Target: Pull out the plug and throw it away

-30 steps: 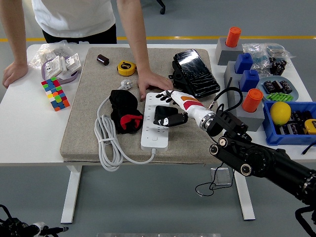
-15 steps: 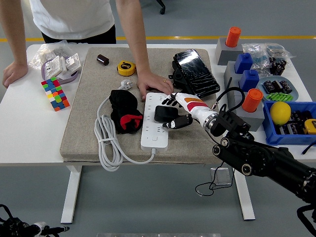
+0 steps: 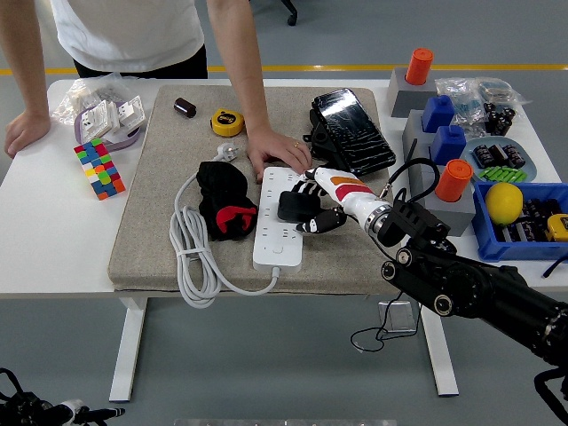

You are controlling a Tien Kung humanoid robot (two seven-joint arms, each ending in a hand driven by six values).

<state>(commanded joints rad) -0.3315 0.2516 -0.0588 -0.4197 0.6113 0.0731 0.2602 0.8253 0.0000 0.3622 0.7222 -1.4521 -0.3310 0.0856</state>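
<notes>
Over the last second my right hand (image 3: 321,206) has closed in on the plug (image 3: 295,205); its fingers now curl around it. The plug is still seated in the power strip (image 3: 278,232), so the pull hasn't started. Just beyond my hand, a person's hand (image 3: 277,152) pins the strip's far end. The strip sits on a grey mat (image 3: 160,222) over the table (image 3: 44,240); past my wrist stands a blue bin (image 3: 524,248).

Lab: parts bins (image 3: 524,222), test table (image 3: 53,257)
</notes>
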